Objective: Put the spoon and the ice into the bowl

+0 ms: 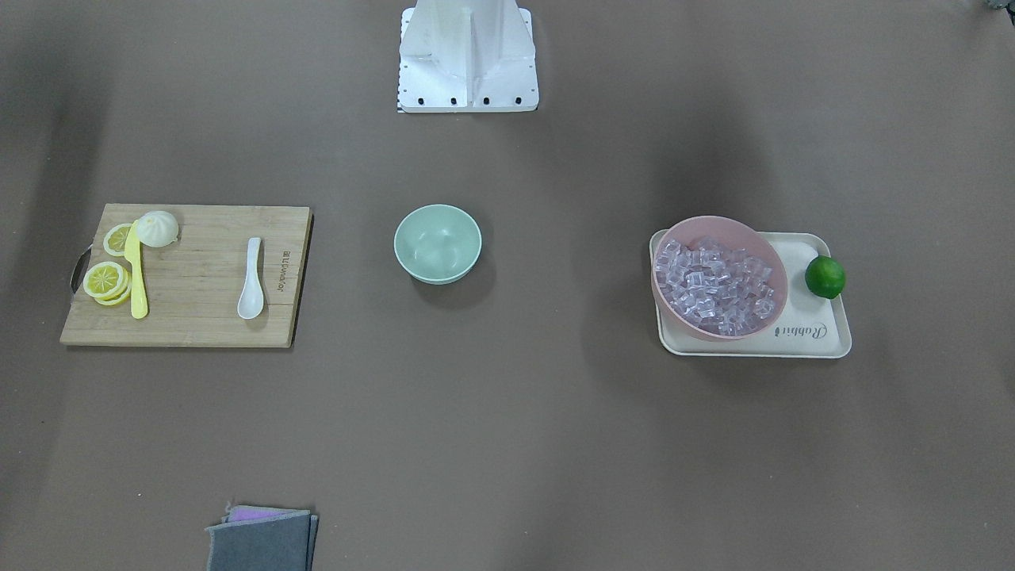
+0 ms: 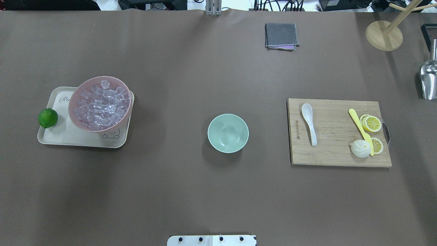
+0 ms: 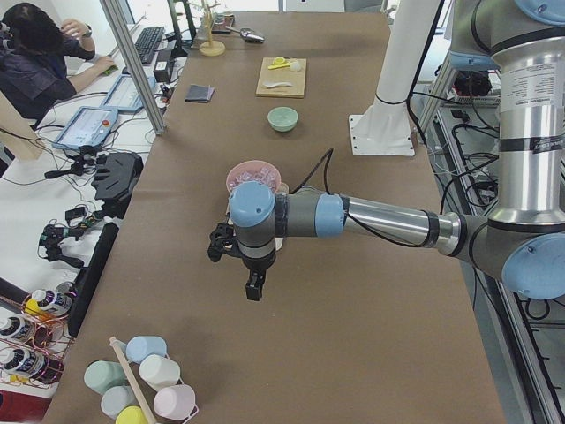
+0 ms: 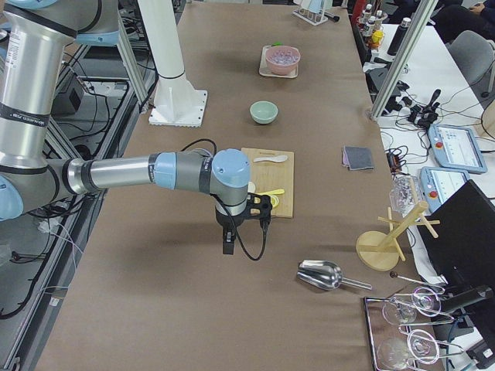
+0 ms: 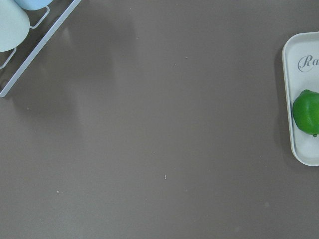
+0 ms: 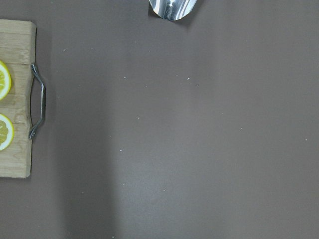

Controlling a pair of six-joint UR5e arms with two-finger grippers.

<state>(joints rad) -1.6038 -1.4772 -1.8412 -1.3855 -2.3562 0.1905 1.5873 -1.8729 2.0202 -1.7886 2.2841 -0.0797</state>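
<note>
The white spoon [image 2: 309,123] [image 1: 250,279] lies on the wooden cutting board [image 2: 338,153]. The mint-green bowl [image 2: 228,133] [image 1: 438,243] stands empty at the table's middle. Many clear ice cubes [image 2: 100,102] [image 1: 714,281] fill a pink bowl [image 2: 70,106] on a cream tray [image 2: 68,140]. My left gripper [image 3: 255,287] hangs over bare table beyond the tray's lime end. My right gripper [image 4: 229,246] hangs over bare table beyond the board's handle end. Both show only in the side views, so I cannot tell whether they are open or shut.
A yellow knife [image 2: 360,130], lemon slices [image 2: 371,123] and a white bun [image 2: 360,149] share the board. A lime [image 2: 47,118] sits on the tray. A folded grey cloth [image 2: 281,36], a metal scoop [image 2: 428,80], a wooden stand [image 2: 384,36] and a mug rack [image 3: 132,380] lie at the edges.
</note>
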